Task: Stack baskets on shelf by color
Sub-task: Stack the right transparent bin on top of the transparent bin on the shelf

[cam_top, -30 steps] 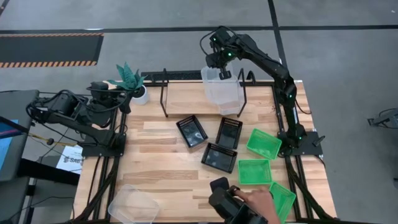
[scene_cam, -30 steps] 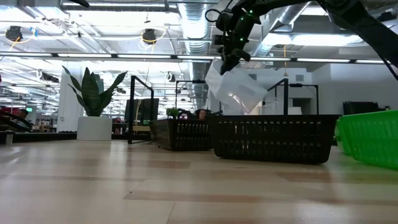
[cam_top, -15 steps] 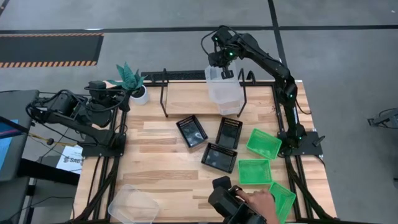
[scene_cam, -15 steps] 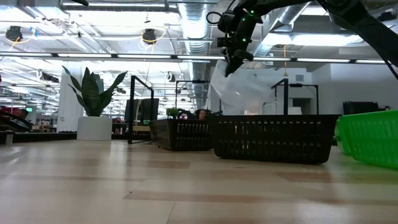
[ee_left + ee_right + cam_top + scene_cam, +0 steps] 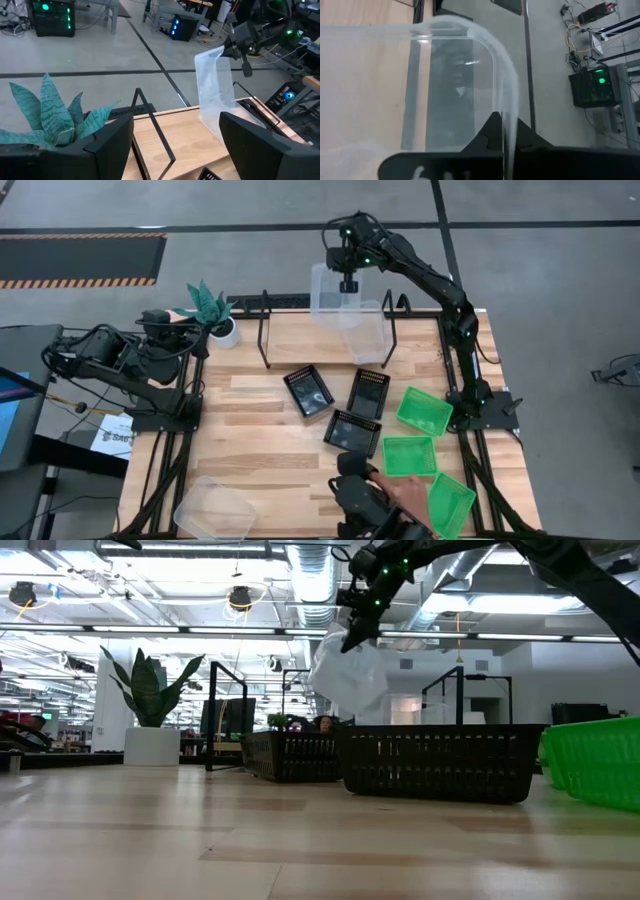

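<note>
Baskets on the table are green ones (image 5: 410, 454) along the right side and black ones (image 5: 352, 432) in the middle, with a clear one (image 5: 212, 508) by the front left corner. Farther back, the right gripper (image 5: 347, 283) pinches a clear basket's (image 5: 335, 298) rim, dangling it above the shelf's (image 5: 300, 330) back edge. Left gripper (image 5: 196, 340) idles, fingers spread, at the left edge.

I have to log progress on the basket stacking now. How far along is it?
Done: one clear basket seems to lie on the shelf. In hand: the right claw holds a second clear basket above it. Left: another clear basket, three black baskets and three green baskets on the table. The left claw waits open.
</note>
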You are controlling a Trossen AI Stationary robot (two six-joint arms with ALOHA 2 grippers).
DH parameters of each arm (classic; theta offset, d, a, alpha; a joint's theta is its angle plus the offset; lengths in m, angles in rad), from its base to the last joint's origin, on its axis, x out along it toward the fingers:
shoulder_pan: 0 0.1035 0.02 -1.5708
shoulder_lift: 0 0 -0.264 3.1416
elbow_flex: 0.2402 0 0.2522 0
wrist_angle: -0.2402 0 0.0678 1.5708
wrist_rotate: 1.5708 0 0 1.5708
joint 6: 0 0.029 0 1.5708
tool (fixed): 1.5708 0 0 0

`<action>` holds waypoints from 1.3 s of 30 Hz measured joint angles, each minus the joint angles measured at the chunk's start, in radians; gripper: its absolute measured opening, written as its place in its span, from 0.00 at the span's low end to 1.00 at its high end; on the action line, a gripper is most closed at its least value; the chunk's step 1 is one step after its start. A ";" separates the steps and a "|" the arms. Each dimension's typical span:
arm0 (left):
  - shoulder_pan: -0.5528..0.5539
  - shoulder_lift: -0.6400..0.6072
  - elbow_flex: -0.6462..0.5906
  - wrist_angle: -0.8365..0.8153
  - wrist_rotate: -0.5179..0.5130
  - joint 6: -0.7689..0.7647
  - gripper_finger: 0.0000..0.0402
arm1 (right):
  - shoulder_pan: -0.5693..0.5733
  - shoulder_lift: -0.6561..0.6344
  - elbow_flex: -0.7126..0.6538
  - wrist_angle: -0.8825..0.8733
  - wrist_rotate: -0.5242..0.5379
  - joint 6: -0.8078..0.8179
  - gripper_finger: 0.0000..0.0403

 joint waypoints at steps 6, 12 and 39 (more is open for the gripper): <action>0.000 0.000 0.000 0.000 0.000 -0.010 0.71 | 0.000 -0.019 0.009 -0.004 -0.006 0.013 0.01; 0.000 0.000 0.000 0.000 -0.004 -0.010 0.71 | -0.007 -0.061 0.010 -0.015 -0.022 0.027 0.01; 0.000 0.000 0.000 0.000 -0.052 -0.055 0.71 | -0.051 -0.099 -0.028 -0.442 -0.101 -0.106 0.01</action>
